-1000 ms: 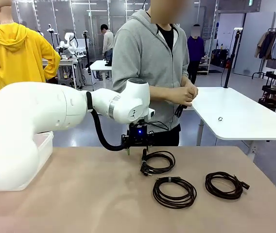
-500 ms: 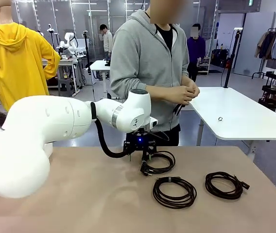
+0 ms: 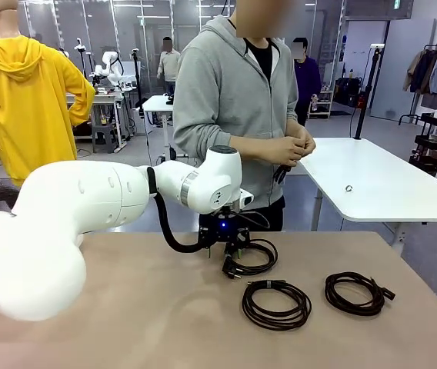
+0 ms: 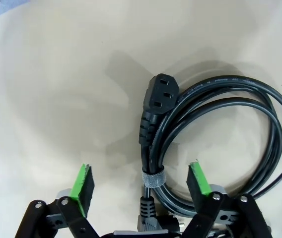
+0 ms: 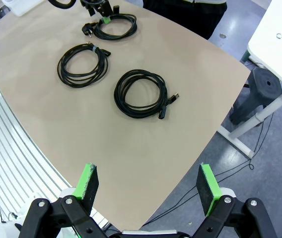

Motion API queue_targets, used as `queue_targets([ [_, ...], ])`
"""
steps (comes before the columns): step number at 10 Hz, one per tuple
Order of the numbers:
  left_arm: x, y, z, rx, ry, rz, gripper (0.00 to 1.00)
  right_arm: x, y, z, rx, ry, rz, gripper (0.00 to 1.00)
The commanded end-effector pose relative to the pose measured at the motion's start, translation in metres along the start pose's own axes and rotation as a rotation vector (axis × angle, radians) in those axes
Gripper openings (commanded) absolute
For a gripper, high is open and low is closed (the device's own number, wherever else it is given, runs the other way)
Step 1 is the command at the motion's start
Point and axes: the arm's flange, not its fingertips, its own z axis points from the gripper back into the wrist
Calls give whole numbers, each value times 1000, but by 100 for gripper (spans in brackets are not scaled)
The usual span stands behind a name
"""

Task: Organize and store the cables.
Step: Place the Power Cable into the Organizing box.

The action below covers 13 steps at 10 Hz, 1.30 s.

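Note:
Three coiled black cables lie on the tan table (image 3: 126, 307): a far one (image 3: 255, 257), a middle one (image 3: 276, 306) and a right one (image 3: 355, 293). My left gripper (image 3: 231, 247) is down over the far coil's near-left side. In the left wrist view its green pads (image 4: 84, 181) stand apart on either side of that coil (image 4: 220, 99), level with the grey tie (image 4: 152, 178); the socket plug (image 4: 158, 94) lies just ahead. No pad touches the cord. My right gripper (image 5: 146, 181) hangs open high over the table's corner, with the three coils (image 5: 141, 92) far below.
A person in a grey hoodie stands at the far edge with both hands (image 3: 291, 147) together at the waist. A white table (image 3: 372, 184) stands beyond the right corner. The near left of the tan table is bare, under my left arm (image 3: 72, 223).
My left arm has swung right and lowered, bringing its gripper from beside the far coil down over its tied part. The coils and the person have stayed put.

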Motion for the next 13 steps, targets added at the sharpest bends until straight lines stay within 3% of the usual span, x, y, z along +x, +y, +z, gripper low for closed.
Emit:
queue_targets([
  [1,16,-8,4,-9,31,-18,58,-1,0,1,8,-6,15,100],
  [2,16,-8,4,-16,38,-22,24,-1,0,1,8,-6,15,100],
  [3,16,-9,4,-17,46,-29,0,-1,0,1,8,-6,15,100],
  [6,16,-12,7,-23,67,-29,4,-1,0,1,8,-6,15,100],
  [10,16,-12,23,-70,74,-37,0,-1,0,1,8,-6,15,100],
  [11,15,-11,45,-70,74,-56,8,-1,0,1,8,-6,15,100],
  [13,2,1,118,-49,20,-59,8,-1,0,1,8,-6,15,100],
])
